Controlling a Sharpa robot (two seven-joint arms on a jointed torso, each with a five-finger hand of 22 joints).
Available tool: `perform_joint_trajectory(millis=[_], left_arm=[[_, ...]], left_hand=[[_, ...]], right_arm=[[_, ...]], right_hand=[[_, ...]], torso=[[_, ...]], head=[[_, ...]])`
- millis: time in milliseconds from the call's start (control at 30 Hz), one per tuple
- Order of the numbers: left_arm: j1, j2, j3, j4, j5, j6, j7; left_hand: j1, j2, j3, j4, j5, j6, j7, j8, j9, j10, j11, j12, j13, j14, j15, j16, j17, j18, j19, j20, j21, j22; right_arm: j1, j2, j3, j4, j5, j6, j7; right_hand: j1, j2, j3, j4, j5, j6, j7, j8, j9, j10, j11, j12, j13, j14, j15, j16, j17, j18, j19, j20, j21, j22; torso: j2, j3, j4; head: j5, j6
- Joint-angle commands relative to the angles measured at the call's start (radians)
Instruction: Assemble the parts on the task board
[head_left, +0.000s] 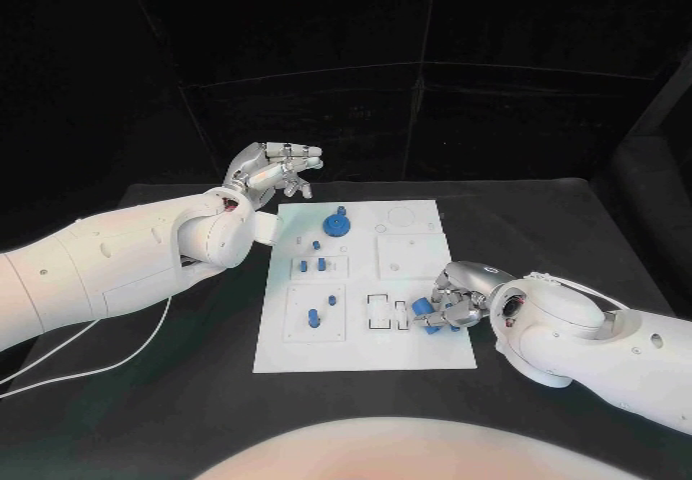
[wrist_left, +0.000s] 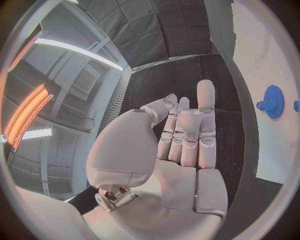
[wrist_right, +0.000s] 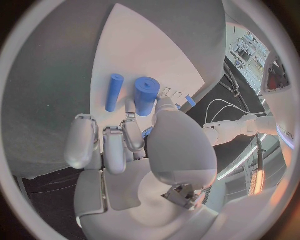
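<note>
The white task board (head_left: 361, 345) lies mid-table. A blue gear (head_left: 336, 223) stands near its far edge, and small blue parts (head_left: 306, 265) sit in slots further forward. My right hand (head_left: 454, 302) hovers at the board's right edge, fingers curled down. In the right wrist view its thumb and a finger (wrist_right: 131, 131) pinch the near end of a thick blue cylinder (wrist_right: 145, 95), with a thin blue peg (wrist_right: 114, 92) standing beside it on the board. My left hand (head_left: 274, 168) hovers off the board's far left corner, fingers straight and holding nothing; the gear (wrist_left: 273, 101) shows beyond it.
Two more blue parts (head_left: 315, 319) sit in a raised square at the board's front left. Empty rectangular slots (head_left: 378, 312) lie just left of my right hand. Black table (head_left: 577, 230) surrounds the board, and a white cable (head_left: 87, 372) trails at the front left.
</note>
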Motion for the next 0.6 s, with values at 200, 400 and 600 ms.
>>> perform_joint_trajectory(millis=[200,400,600], left_arm=[[0.001,-0.002,0.000,0.002,0.001,0.015,0.003],[0.001,-0.003,0.000,0.001,0.001,0.014,0.003],[0.001,0.000,0.000,0.001,0.001,0.014,0.003]], left_hand=[[-0.003,0.003,-0.006,0.000,0.006,-0.008,0.002,-0.001,0.000,-0.010,0.000,0.004,-0.001,-0.002,0.006,0.005,-0.001,0.006,-0.002,0.003,-0.007,-0.001],[-0.003,0.003,-0.006,0.000,0.006,-0.008,0.002,-0.001,0.000,-0.010,0.000,0.004,-0.001,-0.002,0.006,0.005,-0.001,0.006,-0.002,0.003,-0.007,-0.001],[-0.005,0.003,-0.007,0.001,0.006,-0.009,0.002,-0.001,0.000,-0.011,0.000,0.005,-0.001,-0.002,0.006,0.005,-0.001,0.006,-0.002,0.004,-0.007,-0.002]], right_arm=[[-0.007,-0.009,-0.004,0.009,0.001,-0.091,-0.012],[-0.007,-0.042,-0.003,0.056,0.049,-0.214,0.045],[-0.006,-0.048,-0.003,0.083,0.153,-0.294,0.132]], right_hand=[[0.040,0.053,0.005,-0.011,0.077,0.013,-0.008,0.032,0.018,0.002,-0.011,0.000,0.016,0.068,-0.010,0.013,0.074,-0.023,0.006,-0.002,0.016,0.019],[0.056,0.064,0.002,-0.012,0.128,0.023,-0.017,0.049,0.035,0.006,-0.019,0.000,0.023,0.069,-0.016,0.017,0.083,-0.023,0.007,-0.008,0.019,0.023],[0.068,0.076,0.006,-0.012,0.136,0.017,-0.018,0.049,0.041,0.012,-0.020,0.005,0.034,0.070,-0.018,0.020,0.088,-0.024,0.008,-0.010,0.022,0.028]], torso=[[-0.001,0.0001,-0.0007],[-0.002,0.0000,-0.0017],[-0.002,-0.0003,0.0021]], head=[[0.004,-0.002],[0.003,0.001],[0.003,0.005]])
